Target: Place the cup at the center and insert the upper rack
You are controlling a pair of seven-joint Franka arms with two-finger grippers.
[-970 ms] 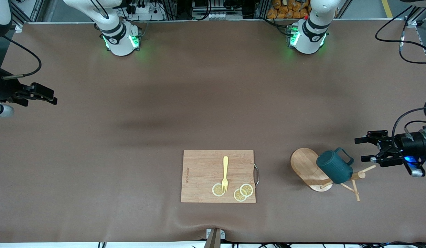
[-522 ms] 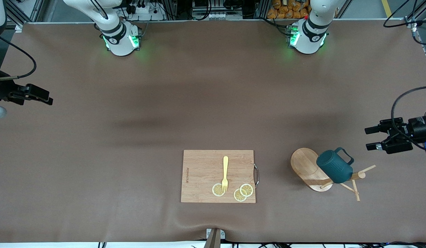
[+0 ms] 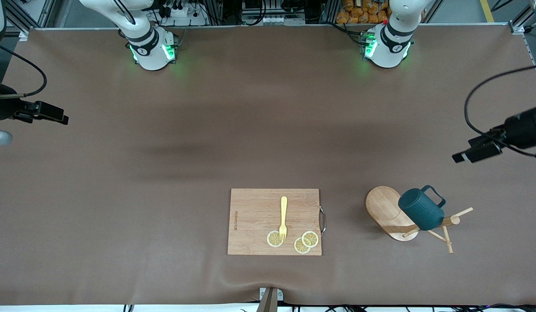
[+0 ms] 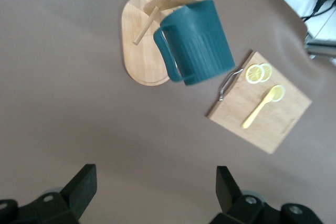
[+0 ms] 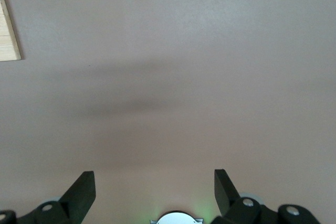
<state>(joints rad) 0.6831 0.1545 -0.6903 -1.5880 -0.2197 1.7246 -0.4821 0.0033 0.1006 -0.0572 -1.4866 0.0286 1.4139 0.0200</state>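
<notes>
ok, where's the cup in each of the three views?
Front view: cup hangs on the upright upper rack, toward the left arm's end of the table.
Left wrist view: cup shows on the rack's post.
Right wrist view: not in it.
Shared landmark: cutting board, its corner showing in the right wrist view.

The table (image 3: 207,130) is covered by a brown mat. Two things are carried directly on it — a bamboo cutting board (image 3: 255,221), near the front camera at mid-table, and the upper rack (image 3: 387,212), standing upright toward the left arm's end, its oval base lying flat.
</notes>
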